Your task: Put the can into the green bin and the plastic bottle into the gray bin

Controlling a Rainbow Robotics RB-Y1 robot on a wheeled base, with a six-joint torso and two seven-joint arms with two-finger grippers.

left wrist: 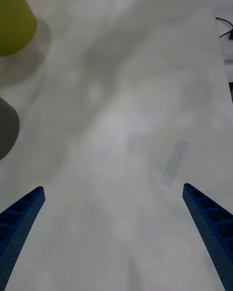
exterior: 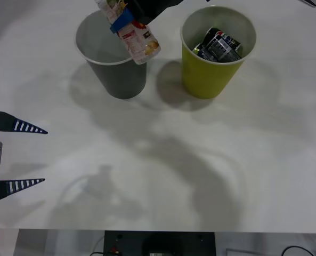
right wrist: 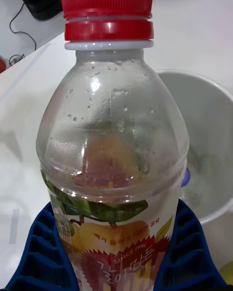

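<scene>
Bottle [exterior: 139,40] in the front view: held tilted at upper centre over the near rim of the gray bin [exterior: 118,80], right gripper [exterior: 127,20] clamped on its label, can [exterior: 219,45] already in the green bin [exterior: 208,74]; best nudged toward the opening's middle before release. Right wrist view: sits between both blue fingers [right wrist: 187,252], red cap up, bin behind. Left wrist view: left gripper [left wrist: 114,233] spread wide, idle over bare table [left wrist: 126,102].

Plastic bottle [right wrist: 114,140] clear, glossy w/ ribbed cap; table [exterior: 163,160] matt; can [exterior: 220,46] shiny metal.
</scene>
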